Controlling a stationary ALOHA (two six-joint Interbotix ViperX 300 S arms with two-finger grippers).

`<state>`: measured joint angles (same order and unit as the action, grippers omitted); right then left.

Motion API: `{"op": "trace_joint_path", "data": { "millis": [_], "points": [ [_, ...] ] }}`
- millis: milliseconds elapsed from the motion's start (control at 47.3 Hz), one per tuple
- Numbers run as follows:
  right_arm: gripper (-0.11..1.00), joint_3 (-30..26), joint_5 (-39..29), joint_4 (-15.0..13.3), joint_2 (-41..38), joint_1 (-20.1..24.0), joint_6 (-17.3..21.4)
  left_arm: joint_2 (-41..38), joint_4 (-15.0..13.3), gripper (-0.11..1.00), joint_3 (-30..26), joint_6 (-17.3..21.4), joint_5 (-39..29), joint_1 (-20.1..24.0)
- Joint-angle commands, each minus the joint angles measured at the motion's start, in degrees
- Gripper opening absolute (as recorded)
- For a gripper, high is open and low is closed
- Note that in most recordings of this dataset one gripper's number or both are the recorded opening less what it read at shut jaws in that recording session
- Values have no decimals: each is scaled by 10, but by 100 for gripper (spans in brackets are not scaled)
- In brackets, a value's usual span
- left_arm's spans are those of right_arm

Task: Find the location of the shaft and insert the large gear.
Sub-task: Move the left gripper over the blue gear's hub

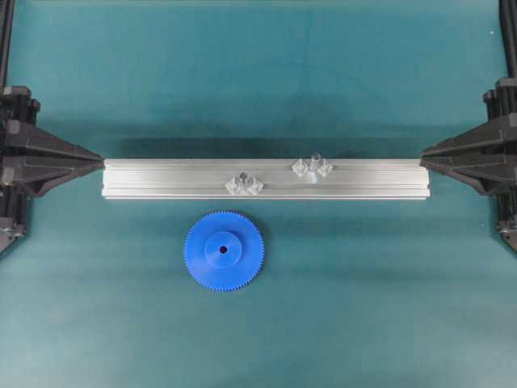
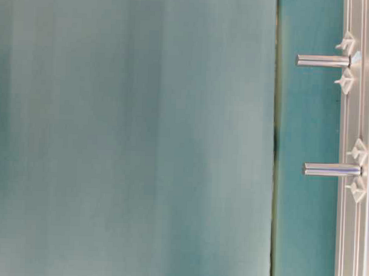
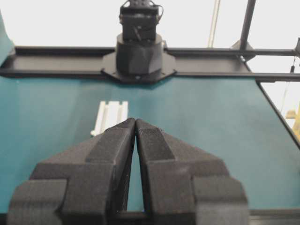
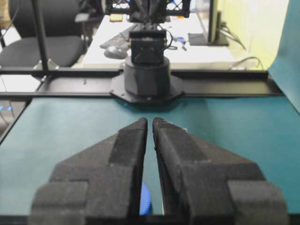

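Table (image 1: 258,65): teal mat under everything; bare ground all round the rail
Rail (image 1: 161,179): long grooved aluminium bar, the landmark here, lying across the middle of the overhead view; it carries two clear mounts
Left gripper (image 1: 97,162): at the rail's left end, well above it; in its wrist view (image 3: 135,123) the pads meet at the tips, so it is closed on nothing
Right gripper (image 1: 426,153): at the rail's right end, mirror of the left; in its own view (image 4: 150,122) only a thin slit shows between the fingers; closed, nothing held
Gear (image 1: 224,250): blue toothed disc flat on the mat, just in front of the rail, left of its middle; hub up, bore open; apart from both grippers; a sliver shows under the right fingers (image 4: 146,206)
Shaft (image 1: 314,158): thin metal pin in the right-hand mount on the rail, toward its far edge; seen as the upper pin in the table-level view (image 2: 323,60)
Other mount (image 1: 242,184): left of the shaft, near the rail's front edge, above the gear
Handling, judged: gear likely light, rigid, smooth plastic; it lies flat, so the rim is hard to get under; pinching the raised hub looks the better hold, leaving the bore clear
Risk, judged: bore small against the pin; a tilted gear may jam or push the mount
Progress: gear untouched; insertion not begun
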<state>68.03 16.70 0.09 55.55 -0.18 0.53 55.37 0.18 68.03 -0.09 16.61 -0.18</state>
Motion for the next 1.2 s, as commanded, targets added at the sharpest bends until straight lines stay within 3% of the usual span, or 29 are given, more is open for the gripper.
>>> {"op": "trace_joint_path", "data": {
  "millis": [0, 63, 127, 254, 571, 782, 1184],
  "points": [
    [16, 1, 7, 4, -6, -7, -2, -8, 6, 11, -15, -13, 5, -1],
    [15, 8, 8, 14, -4, -11, 3, -9, 6, 5, -13, -23, 4, -1],
    [6, 17, 6, 18, -1, -15, 9, -13, 6, -1, -14, -25, 0, -1],
    [-2, 22, 2, 18, 4, -20, 19, -28, 6, -1, -21, -26, -11, -2],
    [-2, 21, -71, 18, 4, -26, 28, -101, 6, -1, -50, -28, -58, -17],
    [-2, 19, -120, 18, 5, -26, 40, -135, 6, -1, -79, -64, -104, -18],
    [-2, 25, -138, 18, 8, -28, 56, -218, 10, -1, -140, -40, -159, -32]
  ]
}}
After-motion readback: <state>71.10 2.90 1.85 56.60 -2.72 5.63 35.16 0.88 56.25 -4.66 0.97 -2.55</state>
